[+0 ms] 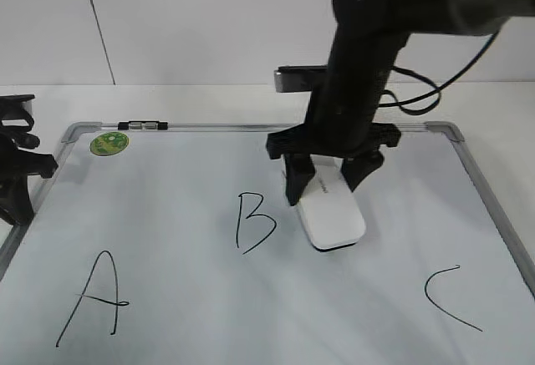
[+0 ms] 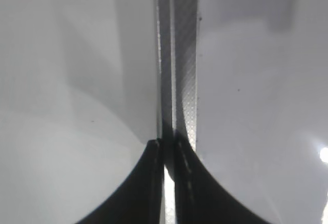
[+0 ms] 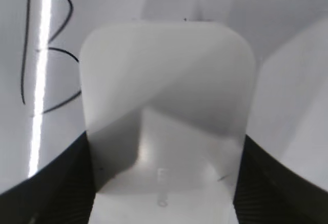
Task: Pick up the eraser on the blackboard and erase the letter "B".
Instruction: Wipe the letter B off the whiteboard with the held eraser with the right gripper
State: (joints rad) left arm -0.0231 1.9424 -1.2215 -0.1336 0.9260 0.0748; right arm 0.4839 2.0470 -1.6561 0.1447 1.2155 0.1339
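The white eraser (image 1: pixel 334 215) lies on the blackboard (image 1: pixel 167 332), just right of the black letter "B" (image 1: pixel 253 223). My right gripper (image 1: pixel 328 185) reaches down from above and its two black fingers press against both sides of the eraser's far end. In the right wrist view the eraser (image 3: pixel 169 96) fills the space between the fingers (image 3: pixel 164 183), and the "B" (image 3: pixel 46 49) shows at the upper left. My left gripper (image 1: pixel 17 190) is shut and empty at the board's left edge; its wrist view shows the closed jaws (image 2: pixel 166 152) over the grey frame (image 2: pixel 179 55).
A black "A" (image 1: pixel 92 298) is drawn at the front left and a black "C" (image 1: pixel 451 298) at the front right. A round green sticker (image 1: pixel 109 142) sits in the far left corner. A black cable (image 1: pixel 435 89) loops behind the right arm.
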